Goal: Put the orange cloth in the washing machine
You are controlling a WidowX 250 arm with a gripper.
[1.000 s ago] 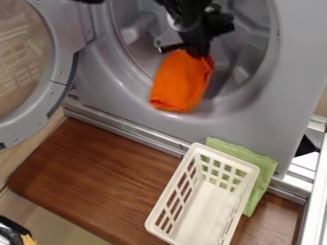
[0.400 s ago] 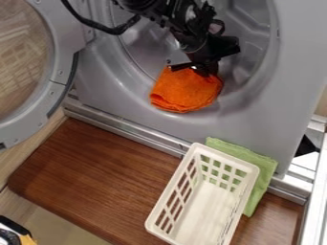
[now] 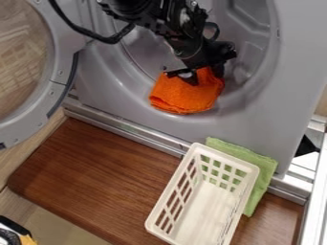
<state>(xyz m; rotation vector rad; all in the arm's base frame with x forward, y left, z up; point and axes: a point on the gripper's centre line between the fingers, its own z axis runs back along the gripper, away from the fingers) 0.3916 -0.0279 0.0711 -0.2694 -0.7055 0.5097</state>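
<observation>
Orange cloth (image 3: 182, 98): top partly hidden behind claw (image 3: 203, 76). Above claw, arm (image 3: 182, 36) cut off by top edge, covering part of drum (image 3: 249, 19). Left of claw, door (image 3: 60, 55) cut off. Below claw, toward right, basket (image 3: 226, 156) cut off by bottom edge; green cloth (image 3: 267, 168) partly hidden behind it. Well below claw, toward left, black-and-yellow thing (image 3: 9, 227) cut off, identity unclear.

Board (image 3: 96, 182) w/ bskt (image 3: 226, 157), grn cloth (image 3: 258, 191)

From where I stand, I see a brown wooden board (image 3: 96, 177) with visible grain and a rounded corner. A metal rail (image 3: 127, 130) follows its upper edge; beige floor (image 3: 54, 220) lies at the lower left.
</observation>
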